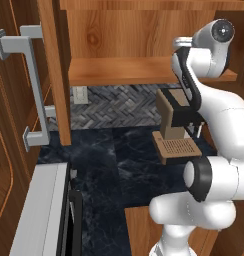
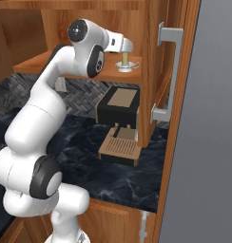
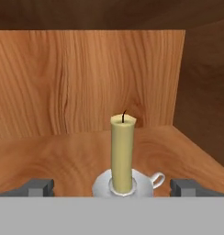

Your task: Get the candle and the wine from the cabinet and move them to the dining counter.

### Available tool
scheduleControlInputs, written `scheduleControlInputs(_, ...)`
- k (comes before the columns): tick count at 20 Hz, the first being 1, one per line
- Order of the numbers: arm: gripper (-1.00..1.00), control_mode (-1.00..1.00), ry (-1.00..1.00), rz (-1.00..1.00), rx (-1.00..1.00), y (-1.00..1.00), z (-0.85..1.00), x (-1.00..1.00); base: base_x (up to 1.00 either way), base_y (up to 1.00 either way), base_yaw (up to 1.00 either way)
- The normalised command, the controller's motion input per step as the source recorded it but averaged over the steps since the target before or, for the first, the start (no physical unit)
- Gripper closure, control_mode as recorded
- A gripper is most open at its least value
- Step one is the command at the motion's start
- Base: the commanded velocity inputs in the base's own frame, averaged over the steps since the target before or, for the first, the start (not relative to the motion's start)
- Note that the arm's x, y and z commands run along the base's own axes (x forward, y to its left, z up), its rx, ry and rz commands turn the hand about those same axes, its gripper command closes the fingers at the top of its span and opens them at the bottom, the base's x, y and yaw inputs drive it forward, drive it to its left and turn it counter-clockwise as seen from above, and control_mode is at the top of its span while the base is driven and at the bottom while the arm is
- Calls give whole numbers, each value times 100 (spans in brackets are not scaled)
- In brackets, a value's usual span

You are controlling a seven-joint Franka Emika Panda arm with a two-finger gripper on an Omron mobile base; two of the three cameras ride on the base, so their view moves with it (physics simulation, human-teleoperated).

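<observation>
- The candle (image 3: pixel 122 153) stands upright on the wooden shelf (image 1: pixel 119 70) of the cabinet (image 3: pixel 86 82), near the right inner wall. It is a pale yellow stick with a dark wick, set in a small white holder (image 3: pixel 143 183) with a loop handle.
- In the right base view the candle (image 2: pixel 123 59) is just in front of the end of the arm, near the right edge of the shelf.
- The gripper (image 3: pixel 114 187) is higher than the candle's foot. Its two dark fingertips (image 3: pixel 40 187) are spread wide, one on each side of the holder in the hand view, and they do not touch it.
- Both cabinet doors are open; the grey bar handle (image 1: pixel 24 85) of the left door is at the near left, and the right door's handle (image 2: pixel 166 71) is at the right.
- Below the shelf a black and brown coffee machine (image 2: pixel 119 124) stands on the dark marble worktop (image 1: pixel 129 165), in front of the herringbone tiles (image 1: pixel 119 105).
</observation>
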Motion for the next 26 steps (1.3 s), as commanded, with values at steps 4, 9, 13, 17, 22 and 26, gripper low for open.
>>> scheduleControlInputs(4, -100, -100, 5, 0, 0, -20, 0, 24, 0, 0, 0)
scheduleControlInputs(9, -100, -100, 5, 0, 0, -14, 0, 15, 0, 0, 0)
scheduleControlInputs(13, -100, -100, 1, 0, 0, -2, 0, 1, 0, 0, 0)
scheduleControlInputs(17, -100, -100, 0, 0, 0, 0, 0, 10, 0, 0, 0)
scheduleControlInputs(22, -100, -100, 2, 0, 0, 0, 0, 20, 0, 0, 0)
scheduleControlInputs(26, -100, -100, 2, 0, 0, 0, 0, 24, 0, 0, 0)
